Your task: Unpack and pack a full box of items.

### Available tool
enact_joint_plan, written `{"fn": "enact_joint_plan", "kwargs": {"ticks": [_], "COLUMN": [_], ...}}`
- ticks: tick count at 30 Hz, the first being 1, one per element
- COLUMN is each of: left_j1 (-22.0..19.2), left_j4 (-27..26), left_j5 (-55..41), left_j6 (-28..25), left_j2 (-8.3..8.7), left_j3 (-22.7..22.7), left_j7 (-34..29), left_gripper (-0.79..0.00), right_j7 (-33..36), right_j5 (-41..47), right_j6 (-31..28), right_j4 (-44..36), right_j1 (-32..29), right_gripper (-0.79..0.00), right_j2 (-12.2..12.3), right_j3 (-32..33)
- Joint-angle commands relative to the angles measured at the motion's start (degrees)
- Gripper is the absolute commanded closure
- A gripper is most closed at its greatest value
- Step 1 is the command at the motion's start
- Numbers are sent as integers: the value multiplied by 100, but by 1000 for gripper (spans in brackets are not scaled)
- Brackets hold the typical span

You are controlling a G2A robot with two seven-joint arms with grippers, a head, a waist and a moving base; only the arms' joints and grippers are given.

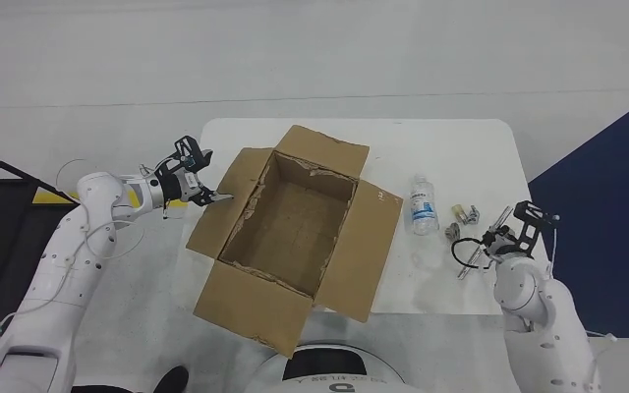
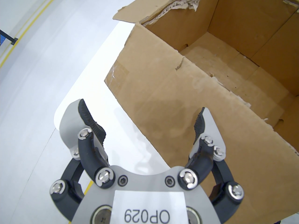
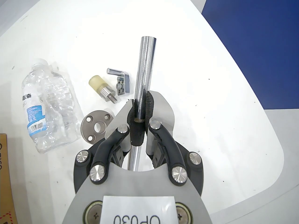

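The open cardboard box (image 1: 293, 236) was positioned at the centre of the top view. The left gripper (image 1: 214, 196) was spread just beside its left flap. At the right of that view, a steel rod (image 3: 146, 59) was pinched by the right gripper (image 3: 141, 100).

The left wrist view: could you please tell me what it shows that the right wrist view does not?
Left wrist: the open left gripper by the cardboard box's flap, and the box's bare floor. Right wrist: the right gripper shut on a metal rod; a plastic bottle, flange, stud and bracket on the table. Both: the white table and the box, just a corner in the right wrist view.
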Motion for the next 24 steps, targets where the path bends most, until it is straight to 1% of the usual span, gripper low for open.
{"fn": "enact_joint_plan", "kwargs": {"ticks": [1, 6, 10, 16, 23, 24], "left_j1": [0, 0, 0, 0, 0, 0], "left_j4": [0, 0, 0, 0, 0, 0], "left_j5": [0, 0, 0, 0, 0, 0], "left_j6": [0, 0, 0, 0, 0, 0], "left_j2": [0, 0, 0, 0, 0, 0], "left_j3": [0, 0, 0, 0, 0, 0], "left_j7": [0, 0, 0, 0, 0, 0], "left_gripper": [-785, -785, -785, -785, -785, -785], "right_j7": [221, 642, 837, 1041, 1170, 1196], "right_j5": [-99, -303, -410, -479, -524, -534], "right_j6": [-14, -120, -163, -186, -178, -173], "right_j4": [113, 583, 814, 1085, 1158, 1157], "right_j1": [105, 531, 763, 979, 1066, 1066], "right_gripper": [0, 0, 0, 0, 0, -49], "right_j2": [10, 34, 45, 50, 49, 48], "right_j3": [-42, -161, -216, -282, -321, -333]}}
